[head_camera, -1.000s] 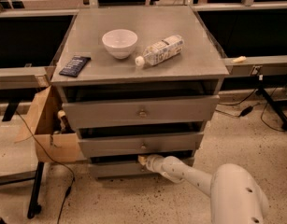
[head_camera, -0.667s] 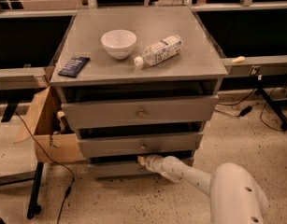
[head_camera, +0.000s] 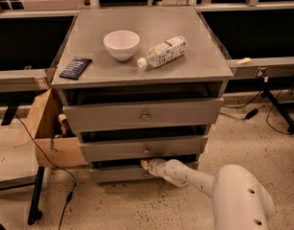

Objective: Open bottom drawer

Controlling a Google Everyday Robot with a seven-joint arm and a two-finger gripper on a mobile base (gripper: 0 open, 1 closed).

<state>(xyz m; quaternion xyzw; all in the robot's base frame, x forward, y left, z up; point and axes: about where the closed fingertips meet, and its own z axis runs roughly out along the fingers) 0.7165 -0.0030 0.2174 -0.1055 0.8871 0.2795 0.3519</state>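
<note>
The bottom drawer (head_camera: 118,173) is the lowest of three grey drawers in the cabinet, a narrow flat front just above the floor. Its knob is hidden behind my gripper (head_camera: 145,165), which sits at the centre of the drawer's upper edge at the end of my white arm (head_camera: 194,178) reaching in from the lower right. The drawer front stands roughly flush with a dark gap above it.
Middle drawer (head_camera: 145,148) and top drawer (head_camera: 144,115) each carry a small brass knob. On the cabinet top lie a white bowl (head_camera: 121,44), a toppled bottle (head_camera: 163,52) and a dark packet (head_camera: 75,67). A cardboard box (head_camera: 47,128) stands left; cables trail on the floor.
</note>
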